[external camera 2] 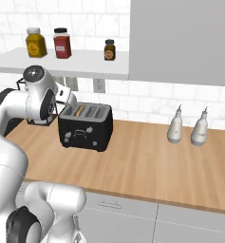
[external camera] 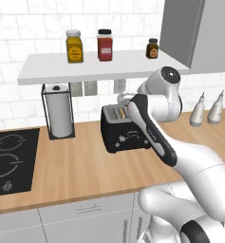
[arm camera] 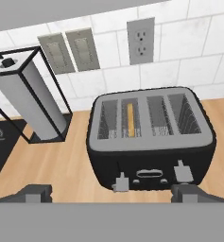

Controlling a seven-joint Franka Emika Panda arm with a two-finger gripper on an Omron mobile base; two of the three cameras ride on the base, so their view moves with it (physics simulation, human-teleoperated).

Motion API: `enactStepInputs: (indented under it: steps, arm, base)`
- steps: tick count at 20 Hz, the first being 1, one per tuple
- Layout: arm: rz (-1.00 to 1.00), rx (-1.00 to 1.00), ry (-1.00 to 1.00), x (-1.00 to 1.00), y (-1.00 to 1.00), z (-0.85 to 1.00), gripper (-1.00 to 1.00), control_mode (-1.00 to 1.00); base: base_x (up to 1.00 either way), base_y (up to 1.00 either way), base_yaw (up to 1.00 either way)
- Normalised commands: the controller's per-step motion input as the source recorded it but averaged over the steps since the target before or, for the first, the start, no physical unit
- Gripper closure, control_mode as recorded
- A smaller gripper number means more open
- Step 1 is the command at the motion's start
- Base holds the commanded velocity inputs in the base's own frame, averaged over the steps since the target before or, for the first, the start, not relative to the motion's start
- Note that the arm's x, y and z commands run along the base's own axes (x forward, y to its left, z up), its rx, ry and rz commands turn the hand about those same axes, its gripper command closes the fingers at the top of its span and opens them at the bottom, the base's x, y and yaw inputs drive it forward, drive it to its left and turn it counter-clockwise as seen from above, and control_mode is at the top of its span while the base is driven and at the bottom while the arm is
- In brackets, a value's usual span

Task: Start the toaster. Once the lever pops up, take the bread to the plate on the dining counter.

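— How does the toaster (arm camera: pixel 151 137) look?
— I see it glossy black, four slots, on the wooden worktop (external camera: pixel 85 166) beside the paper towel holder (external camera: pixel 58 110). The bread (arm camera: pixel 130 120), a thin golden slice, stands in the second slot from the left.
— The gripper (arm camera: pixel 111 193)?
— Fingers spread wide, hovering above the toaster's front.

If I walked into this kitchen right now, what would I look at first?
Probably the shiny black toaster in the middle of the wooden worktop, with one golden slice of bread sunk in its second slot from the left. The big white robot arm bends over it, its gripper hanging open in front of the toaster's face. Three jars stand on the white shelf above.
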Motion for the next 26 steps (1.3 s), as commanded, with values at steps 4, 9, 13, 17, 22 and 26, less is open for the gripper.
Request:
enactStepInputs:
  steps: [4, 9, 13, 17, 22, 26]
  arm:
    - [0.0, 0.0, 0.0, 0.0, 0.0, 0.0, -1.0, -1.0]
    - [0.0, 0.0, 0.0, 0.0, 0.0, 0.0, -1.0, -1.0]
    - [0.0, 0.0, 0.0, 0.0, 0.0, 0.0, -1.0, -1.0]
    - [0.0, 0.0, 0.0, 0.0, 0.0, 0.0, -1.0, -1.0]
    - [0.0, 0.0, 0.0, 0.0, 0.0, 0.0, -1.0, -1.0]
    - [0.0, 0.0, 0.0, 0.0, 0.0, 0.0, -1.0, -1.0]
  base:
    - [0.0, 0.0, 0.0]
    - [0.0, 0.0, 0.0]
    - [0.0, 0.0, 0.0]
    - [0.0, 0.0, 0.0]
    - [0.0, 0.0, 0.0]
    - [0.0, 0.0, 0.0]
